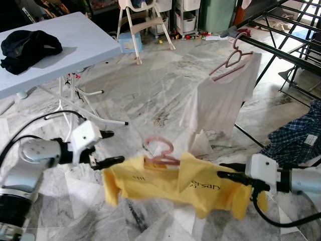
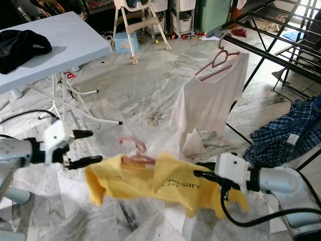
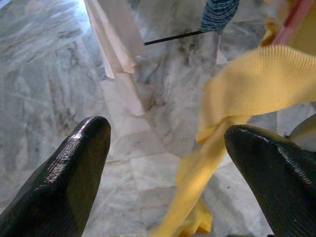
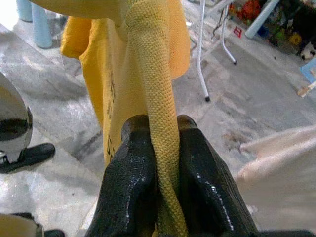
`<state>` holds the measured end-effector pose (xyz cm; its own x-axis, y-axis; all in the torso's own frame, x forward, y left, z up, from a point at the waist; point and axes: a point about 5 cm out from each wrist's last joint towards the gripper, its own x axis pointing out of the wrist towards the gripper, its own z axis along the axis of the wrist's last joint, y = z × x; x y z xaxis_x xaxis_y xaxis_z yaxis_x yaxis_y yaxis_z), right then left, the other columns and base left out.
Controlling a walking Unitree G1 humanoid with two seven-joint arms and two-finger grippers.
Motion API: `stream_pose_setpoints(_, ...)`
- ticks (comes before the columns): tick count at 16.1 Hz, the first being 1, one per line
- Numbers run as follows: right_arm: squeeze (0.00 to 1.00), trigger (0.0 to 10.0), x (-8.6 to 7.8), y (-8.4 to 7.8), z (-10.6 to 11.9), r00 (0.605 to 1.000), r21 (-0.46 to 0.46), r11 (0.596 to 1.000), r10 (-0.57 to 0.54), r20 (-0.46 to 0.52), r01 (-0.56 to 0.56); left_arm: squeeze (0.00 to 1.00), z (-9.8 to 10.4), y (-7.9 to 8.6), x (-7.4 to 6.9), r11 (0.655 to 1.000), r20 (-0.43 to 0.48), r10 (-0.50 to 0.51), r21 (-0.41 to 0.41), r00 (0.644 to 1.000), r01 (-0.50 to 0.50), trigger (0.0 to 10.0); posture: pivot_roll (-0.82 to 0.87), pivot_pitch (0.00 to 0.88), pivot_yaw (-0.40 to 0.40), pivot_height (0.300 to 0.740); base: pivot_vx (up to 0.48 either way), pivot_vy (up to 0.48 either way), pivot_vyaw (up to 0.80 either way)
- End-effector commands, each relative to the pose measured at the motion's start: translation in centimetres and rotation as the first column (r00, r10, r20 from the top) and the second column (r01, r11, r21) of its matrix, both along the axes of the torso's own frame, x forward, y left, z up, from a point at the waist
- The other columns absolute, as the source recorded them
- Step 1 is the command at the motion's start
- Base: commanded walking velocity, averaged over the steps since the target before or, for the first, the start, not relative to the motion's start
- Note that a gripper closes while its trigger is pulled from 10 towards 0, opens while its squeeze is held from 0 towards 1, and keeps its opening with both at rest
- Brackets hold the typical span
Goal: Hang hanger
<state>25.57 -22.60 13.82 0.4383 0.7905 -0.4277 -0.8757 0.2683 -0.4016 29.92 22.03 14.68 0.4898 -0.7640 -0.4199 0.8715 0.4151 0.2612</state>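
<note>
Right end effector point(image 1: 226, 172) pinches one yellow shirt point(image 1: 180, 183) on one pink hanger point(image 1: 161, 153), long axis spanning left–right, hook up, above the floor point(image 1: 150, 95); left end effector point(image 1: 113, 147) gapes beside it.

Grey marble floor point(image 1: 150, 95); light-blue folding table point(image 1: 75, 37) with 1 black, probably cloth, bundle point(image 1: 27, 47).

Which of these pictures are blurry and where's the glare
Left eye view: yellow shirt slightly motion-blurred, floor sharp. Left wrist view: shirt soft, bright glare at the top. Right wrist view: right gripper and clamped fabric crisp, background soft, top left corner washed out.
</note>
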Motion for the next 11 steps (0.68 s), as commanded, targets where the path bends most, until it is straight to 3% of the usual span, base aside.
stream_pose_setpoints(1, 0.0, 10.0, 0.5, 0.4, 2.3, 0.997, 0.036, 0.999, 0.028, 0.077, -0.031, 1.0, -0.1, 0.0, 0.1, 1.0, 0.01, 0.001, 0.024, 1.0, -0.001, 10.0, -0.14, 0.096, 0.082, 0.74, 0.0, 0.0, 0.0)
stream_pose_setpoints(2, 0.0, 10.0, 1.4, 0.7, 3.4, 0.993, 0.062, 0.998, 0.011, 0.12, -0.019, 1.0, -0.4, -0.6, 0.2, 1.0, 0.008, -0.02, 0.011, 1.0, 0.02, 10.0, -0.14, 0.096, 0.083, 0.74, 0.0, 0.0, 0.0)
stream_pose_setpoints(4, 0.0, 10.0, 1.6, 0.9, 3.5, 0.992, 0.072, 0.997, 0.014, 0.123, -0.023, 1.0, -0.2, -1.1, 0.2, 0.999, 0.01, -0.038, 0.004, 0.999, 0.038, 10.0, -0.14, 0.093, 0.084, 0.74, 0.0, 0.0, 0.0)
stream_pose_setpoints(7, 0.0, 10.0, 1.4, 1.3, 3.4, 0.997, 0.101, 0.994, 0.032, 0.07, -0.039, 1.0, 0.1, -0.8, 0.7, 0.999, 0.05, -0.04, 0.038, 0.998, 0.038, 10.0, -0.13, 0.092, 0.086, 0.74, 0.0, 0.0, 0.0)
stream_pose_setpoints(9, 0.0, 10.0, 1.8, 0.6, 3.9, 0.997, 0.08, 0.996, 0.028, 0.071, -0.033, 0.0, 1.3, -0.5, 1.9, 1.0, 0.134, 0.01, 0.023, 0.991, -0.013, 10.0, -0.13, 0.089, 0.086, 0.74, 0.0, 0.0, 0.0)
stream_pose_setpoints(11, 0.0, 10.0, 1.9, 0.4, 4.0, 0.997, 0.078, 0.997, 0.018, 0.073, -0.024, 0.0, 2.4, -0.6, 2.5, 0.999, 0.173, 0.031, -0.011, 0.984, -0.03, 10.0, -0.13, 0.087, 0.086, 0.74, 0.0, 0.0, 0.0)
